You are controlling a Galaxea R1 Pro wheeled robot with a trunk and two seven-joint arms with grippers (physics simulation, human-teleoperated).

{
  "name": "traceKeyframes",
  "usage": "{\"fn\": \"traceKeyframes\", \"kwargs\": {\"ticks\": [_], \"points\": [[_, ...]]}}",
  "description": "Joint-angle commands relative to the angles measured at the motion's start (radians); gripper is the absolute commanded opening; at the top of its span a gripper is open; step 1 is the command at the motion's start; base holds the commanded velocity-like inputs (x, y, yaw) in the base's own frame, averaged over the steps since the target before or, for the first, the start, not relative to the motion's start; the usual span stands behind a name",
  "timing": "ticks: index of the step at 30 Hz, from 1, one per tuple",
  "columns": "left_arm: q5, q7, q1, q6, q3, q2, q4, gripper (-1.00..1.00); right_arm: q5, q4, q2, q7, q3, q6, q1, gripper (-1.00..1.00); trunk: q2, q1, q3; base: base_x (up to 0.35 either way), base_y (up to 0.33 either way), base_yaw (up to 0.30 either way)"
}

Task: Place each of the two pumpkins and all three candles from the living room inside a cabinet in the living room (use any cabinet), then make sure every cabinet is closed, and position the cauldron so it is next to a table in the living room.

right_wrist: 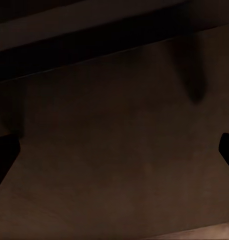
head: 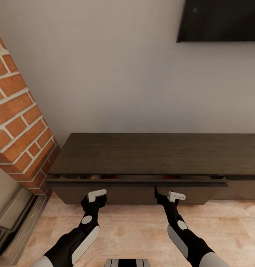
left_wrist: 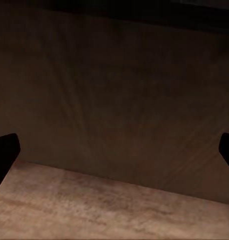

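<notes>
Both the left pincer [head: 94, 200] and the right pincer [head: 162, 196] are spread wide, close to the front of the low brown cabinet [head: 153, 154], whose drawer is a little open.

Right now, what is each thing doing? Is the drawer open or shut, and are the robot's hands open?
Cabinet drawer: open a crack, orange shapes show in the gap.
Left end effector: open, empty, close to the drawer front.
Right end effector: open, empty, close to the drawer front.
TV: dark, off.
</notes>
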Motion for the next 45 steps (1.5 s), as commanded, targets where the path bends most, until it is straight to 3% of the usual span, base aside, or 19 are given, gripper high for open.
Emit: {"fn": "traceKeyframes", "kwargs": {"ticks": [1,19,37,40,42,43,45], "points": [[0.010,0.007,-0.001,-0.005,-0.005,0.002,-0.001,1.00,-0.007,0.000,-0.001,-0.008,0.008,-0.004,-0.001,1.00,0.000,0.000,-0.001,0.015,0.000,0.000],[0.009,0.006,-0.001,-0.004,-0.005,0.002,-0.001,1.00,-0.007,0.000,-0.001,-0.008,0.009,-0.005,-0.001,1.00,0.000,0.000,-0.001,0.082,0.000,0.000],[0.010,0.011,-0.001,0.013,0.002,0.002,-0.007,1.00,-0.014,0.000,-0.003,-0.010,0.006,0.006,-0.001,1.00,0.000,0.000,-0.001,-0.220,0.000,0.000],[0.011,0.014,-0.001,0.074,0.008,0.002,-0.027,1.00,-0.017,-0.001,-0.004,-0.012,0.005,0.055,-0.001,1.00,0.000,0.000,-0.001,-0.123,0.000,0.000],[0.012,0.015,-0.001,0.155,0.017,0.002,-0.055,1.00,-0.017,-0.007,-0.004,-0.012,0.004,0.151,-0.001,1.00,0.000,0.000,-0.001,-0.092,0.000,0.000],[0.012,0.016,-0.001,0.227,0.035,0.002,-0.090,1.00,-0.017,-0.017,-0.006,-0.011,0.003,0.239,-0.001,1.00,0.000,0.000,-0.001,-0.042,0.000,0.000],[0.013,0.017,-0.001,0.331,0.073,0.002,-0.139,1.00,-0.018,-0.040,-0.007,-0.011,0.001,0.336,-0.001,1.00,0.000,0.000,-0.001,-0.022,0.000,0.000]]}}
